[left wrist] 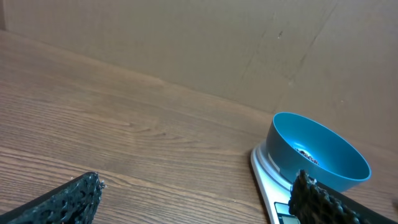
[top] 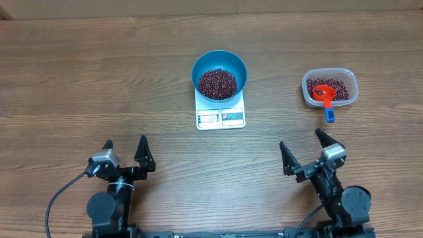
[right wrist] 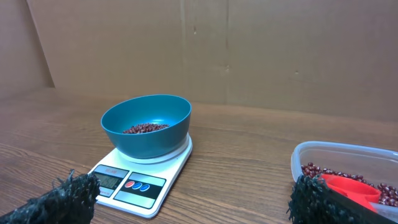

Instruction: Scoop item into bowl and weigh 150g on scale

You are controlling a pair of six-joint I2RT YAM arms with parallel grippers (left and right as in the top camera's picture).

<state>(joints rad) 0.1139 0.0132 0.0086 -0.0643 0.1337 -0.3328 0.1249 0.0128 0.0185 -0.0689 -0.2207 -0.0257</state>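
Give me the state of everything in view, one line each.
bowl, on the scale, partly filled with beans.
scale, under the bowl; display unreadable.
tub, open, holding beans and scoop.
scoop, lying in the tub, handle over its rim.
left gripper, open, empty.
right gripper, open, empty.

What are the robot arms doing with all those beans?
Right now they hold nothing. The left gripper and right gripper are both open, at the near edge of the table. In the middle, a blue bowl with beans in it sits on a white scale. On the right, a clear tub holds more beans, with a red scoop resting in it.
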